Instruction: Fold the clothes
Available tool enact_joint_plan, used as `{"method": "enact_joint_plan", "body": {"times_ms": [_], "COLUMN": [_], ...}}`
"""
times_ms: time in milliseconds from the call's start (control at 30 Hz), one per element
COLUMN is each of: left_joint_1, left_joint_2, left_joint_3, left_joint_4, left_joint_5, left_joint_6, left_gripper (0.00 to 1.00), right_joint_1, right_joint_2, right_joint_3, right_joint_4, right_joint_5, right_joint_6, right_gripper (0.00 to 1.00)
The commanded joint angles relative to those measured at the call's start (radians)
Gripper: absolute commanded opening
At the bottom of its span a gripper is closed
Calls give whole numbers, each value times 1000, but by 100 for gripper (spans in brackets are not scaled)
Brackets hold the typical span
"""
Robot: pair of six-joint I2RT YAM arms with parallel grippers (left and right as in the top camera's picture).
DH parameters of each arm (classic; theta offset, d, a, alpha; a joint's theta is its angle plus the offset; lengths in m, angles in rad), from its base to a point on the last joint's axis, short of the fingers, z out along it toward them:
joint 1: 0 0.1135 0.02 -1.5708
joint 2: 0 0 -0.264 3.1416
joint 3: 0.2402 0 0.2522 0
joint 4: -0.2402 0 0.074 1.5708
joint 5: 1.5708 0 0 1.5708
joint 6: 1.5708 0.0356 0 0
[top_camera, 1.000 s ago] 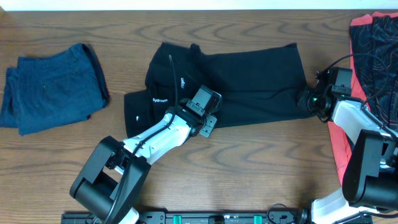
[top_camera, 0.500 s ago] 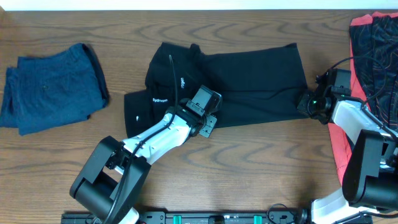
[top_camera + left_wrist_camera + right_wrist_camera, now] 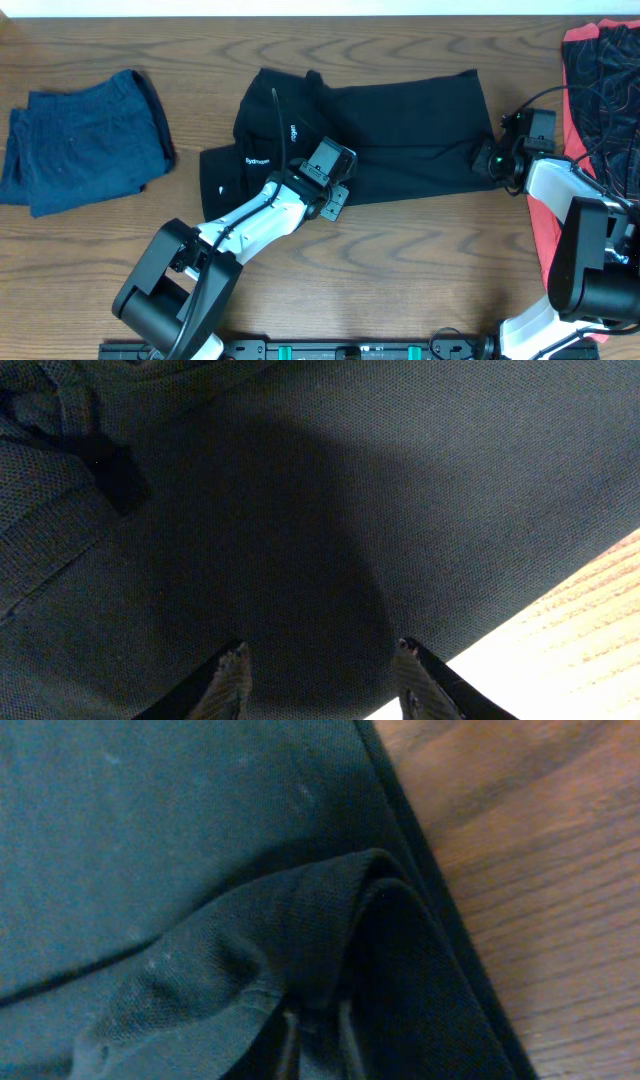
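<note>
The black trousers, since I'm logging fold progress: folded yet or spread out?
Spread out: the black trousers lie long across the mid-table, bunched at the left end, and the right gripper pinches a lifted, doubled edge at their right end.

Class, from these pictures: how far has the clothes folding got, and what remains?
Done, apparently: the blue garment lies folded at left. In hand: the black trousers, spread mid-table; the right pincer pinches a fold at their edge, the left pincer stands open on them. Left: the red-and-black pieces at right.
</note>
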Motion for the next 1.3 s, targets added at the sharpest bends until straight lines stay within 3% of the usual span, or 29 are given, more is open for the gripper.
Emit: {"method": "enact_joint_plan", "body": {"times_ms": [0, 67, 367, 567, 633, 733, 900, 1067, 1267], "left_joint_1": [0, 0, 0, 0, 0, 0, 0, 0, 0], "left_joint_2": [6, 6, 6, 6, 6, 6, 6, 6, 6], "left_joint_3": [-11, -11, -11, -11, -11, -11, -11, -11, -11], "left_joint_4": [-3, -3, -3, -3, -6, -10, -10, -11, -28], "left_joint_5": [-1, -1, -1, -1, -1, -1, -1, -1, -1], "left_joint_6": [-6, -6, -6, -6, -6, -6, -6, -6, -6], "left_gripper": [48, 49, 49, 49, 48, 49, 49, 49, 49], "right_joint_1": [9, 8, -37, -60, -59, -59, -60, -59, -55], "right_joint_2": [18, 17, -76, -86, -85, -85, -87, -92, -92], "right_joint_3": [11, 12, 13, 13, 13, 13, 12, 12, 12], "right_joint_4": [2, 6, 62, 178, 177, 177, 124, 93, -101], "right_joint_5": [-8, -8, -8, 74, 162, 186, 153, -108, -17], "right_joint_6": [-5, -5, 8, 126, 182, 186, 151, 29, 28], "right_gripper": [5, 1, 1, 1, 14, 20, 20, 15, 15]}}
